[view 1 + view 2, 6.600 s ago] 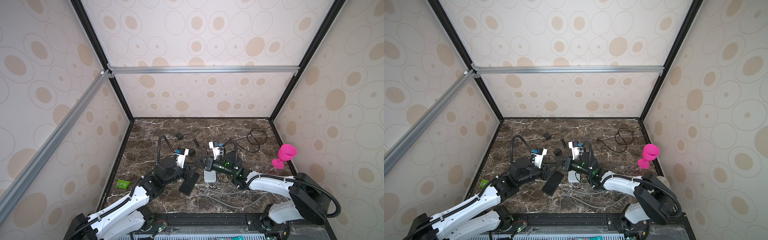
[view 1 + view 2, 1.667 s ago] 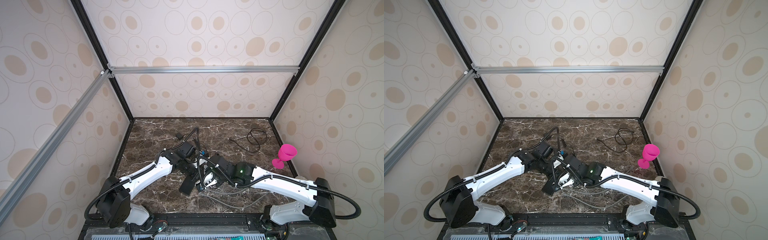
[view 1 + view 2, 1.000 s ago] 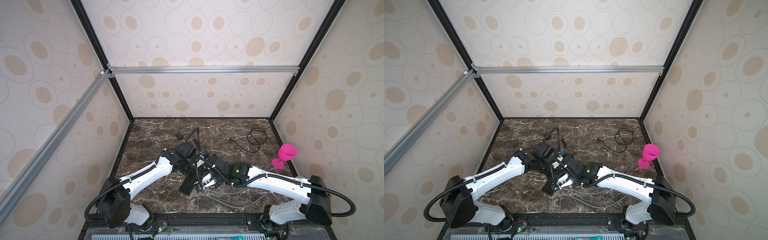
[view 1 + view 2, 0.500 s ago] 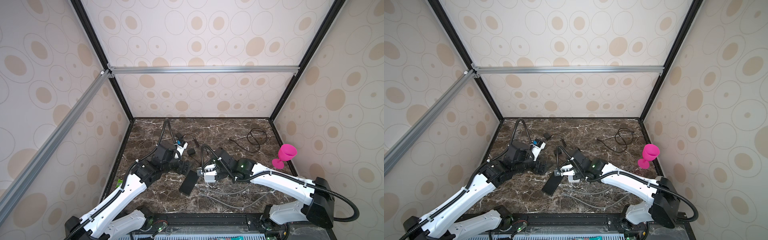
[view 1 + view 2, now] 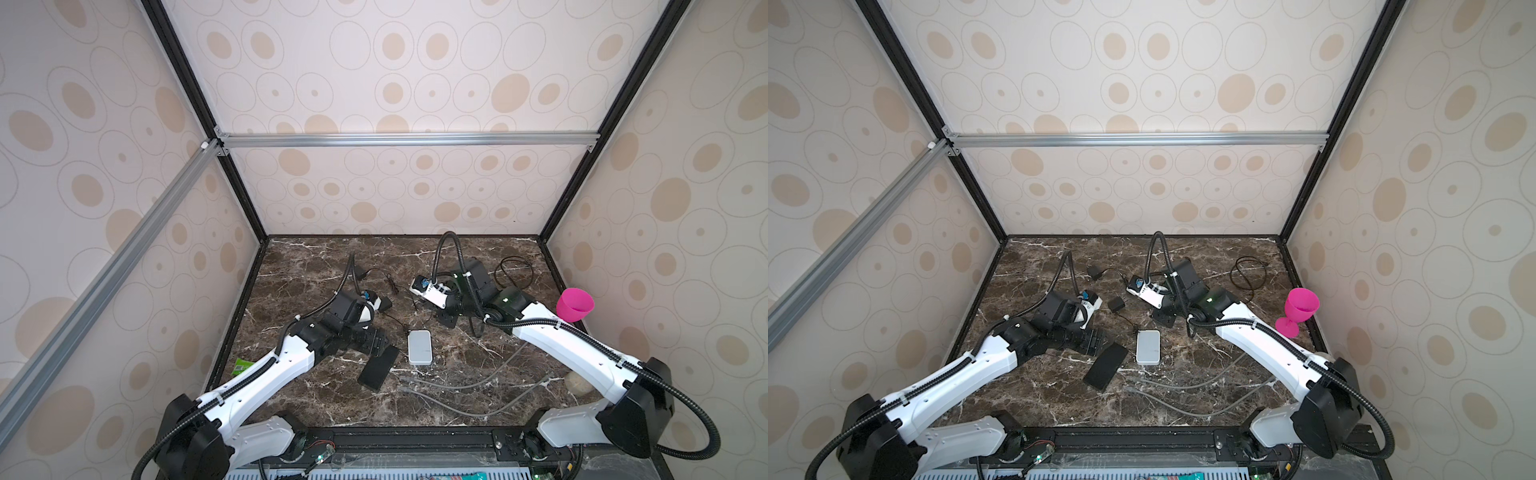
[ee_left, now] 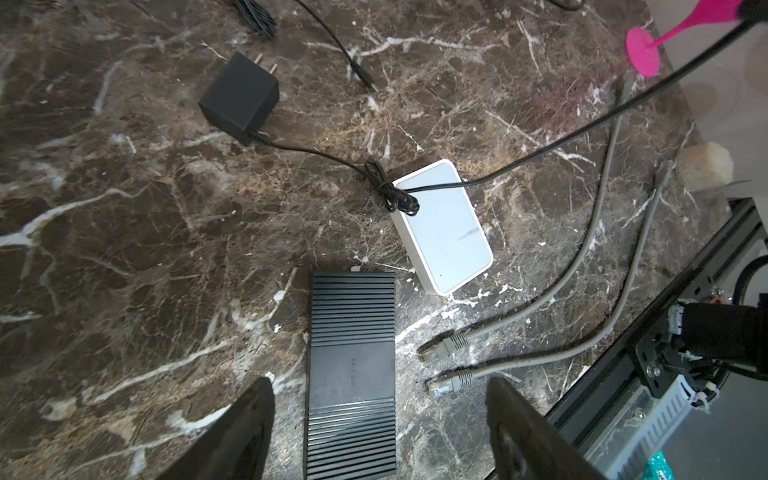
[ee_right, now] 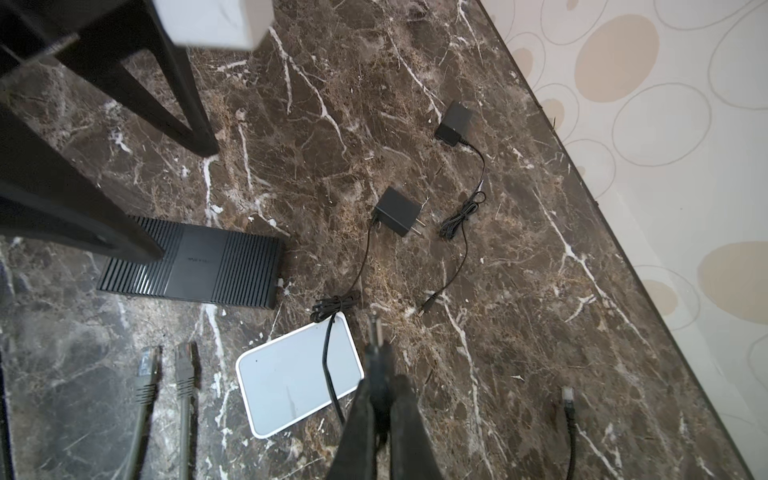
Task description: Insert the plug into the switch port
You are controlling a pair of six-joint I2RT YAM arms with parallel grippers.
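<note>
My right gripper [image 7: 380, 384] is shut on a thin black barrel plug [image 7: 374, 332], held above the marble floor just beyond the white switch [image 7: 297, 380]. The plug's cable [image 7: 328, 365] crosses the white switch to a knotted bundle and a black adapter [image 7: 397, 216]. In both top views the right gripper [image 5: 448, 319] [image 5: 1163, 318] hangs behind the white switch [image 5: 419, 347] [image 5: 1148, 347]. My left gripper [image 6: 378, 386] [image 5: 376, 343] stands open over one end of the ribbed black switch [image 6: 353, 370] [image 5: 378, 368], touching nothing. No port shows on either switch.
Two grey network cables [image 6: 446, 347] [image 5: 457, 384] end near the switches. A second black adapter [image 5: 359, 274] and a cable coil [image 5: 515, 270] lie at the back. A pink goblet [image 5: 574, 305] and a beige stone [image 5: 579, 382] stand at the right wall, a green packet [image 5: 243, 366] at the left.
The left gripper has opened and is over one end of the ribbed black switch. The right gripper has pulled back and to the right, still holding the plug.
</note>
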